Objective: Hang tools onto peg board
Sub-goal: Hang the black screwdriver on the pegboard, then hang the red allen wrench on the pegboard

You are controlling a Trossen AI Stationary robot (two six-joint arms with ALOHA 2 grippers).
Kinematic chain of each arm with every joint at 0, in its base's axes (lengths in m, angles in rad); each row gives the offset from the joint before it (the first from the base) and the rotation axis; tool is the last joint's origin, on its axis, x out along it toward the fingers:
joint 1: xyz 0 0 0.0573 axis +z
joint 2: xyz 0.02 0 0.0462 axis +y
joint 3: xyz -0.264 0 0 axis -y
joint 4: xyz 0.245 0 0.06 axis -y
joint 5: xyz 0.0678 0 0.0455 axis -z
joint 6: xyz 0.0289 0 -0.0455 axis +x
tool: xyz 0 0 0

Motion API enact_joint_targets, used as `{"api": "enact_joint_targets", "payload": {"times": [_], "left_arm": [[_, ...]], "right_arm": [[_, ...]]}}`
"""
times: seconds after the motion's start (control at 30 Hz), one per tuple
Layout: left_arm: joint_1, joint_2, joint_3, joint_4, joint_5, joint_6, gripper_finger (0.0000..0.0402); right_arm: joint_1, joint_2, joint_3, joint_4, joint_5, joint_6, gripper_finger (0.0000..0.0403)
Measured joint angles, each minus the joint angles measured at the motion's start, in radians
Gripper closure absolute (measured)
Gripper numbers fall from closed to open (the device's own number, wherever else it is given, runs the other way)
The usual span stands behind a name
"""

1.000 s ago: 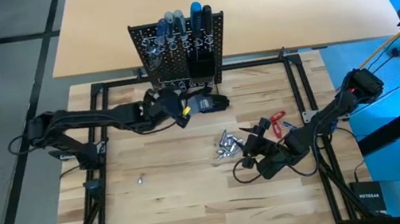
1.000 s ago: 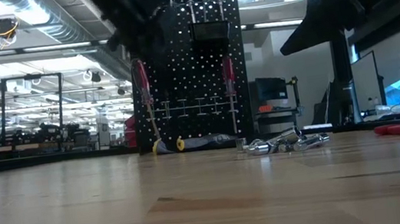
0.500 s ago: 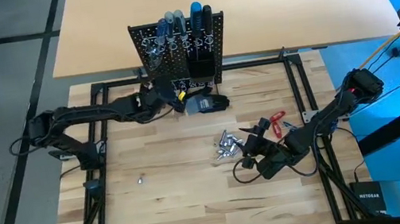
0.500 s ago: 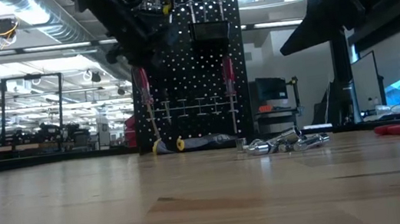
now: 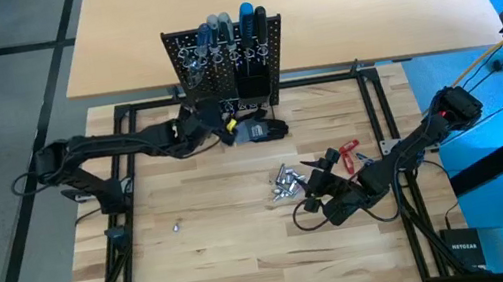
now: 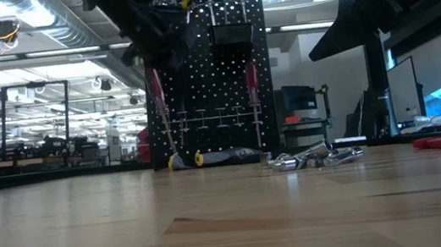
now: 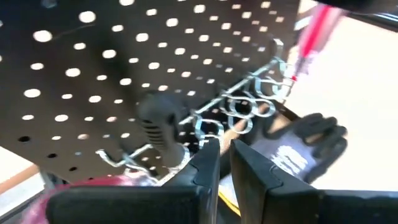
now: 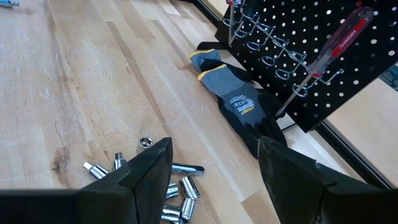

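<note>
Left gripper (image 7: 224, 163) nearly closed at peg board (image 5: 227, 64); right gripper (image 8: 214, 163) open over wooden tabletop (image 5: 236, 235).

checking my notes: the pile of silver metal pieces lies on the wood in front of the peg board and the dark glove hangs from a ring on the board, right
Not quite. The glove does not hang from a ring; it lies flat on the wooden table at the foot of the peg board, as the right wrist view shows. The rest holds: the silver metal pieces lie in a pile on the wood in front of the board.

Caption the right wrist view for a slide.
Open right gripper hovers over silver sockets; glove lies below the peg board.
</note>
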Motion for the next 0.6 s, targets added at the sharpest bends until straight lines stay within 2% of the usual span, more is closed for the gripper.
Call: {"api": "enact_joint_targets", "payload": {"times": [0.2,0.47,0.6], "left_arm": [[-0.113,-0.031,0.007,-0.002,0.001,0.025,0.0371],[-0.329,-0.131,0.007,-0.028,0.002,0.109,0.0371],[-0.421,-0.157,-0.058,0.031,0.006,0.202,0.0371]], "right_arm": [[0.0,0.0,0.0,0.0,0.0,0.0,0.0168],[0.0,0.0,0.0,-0.002,0.0,-0.001,0.0168],[0.0,0.0,0.0,-0.001,0.0,-0.001,0.0168]]}}
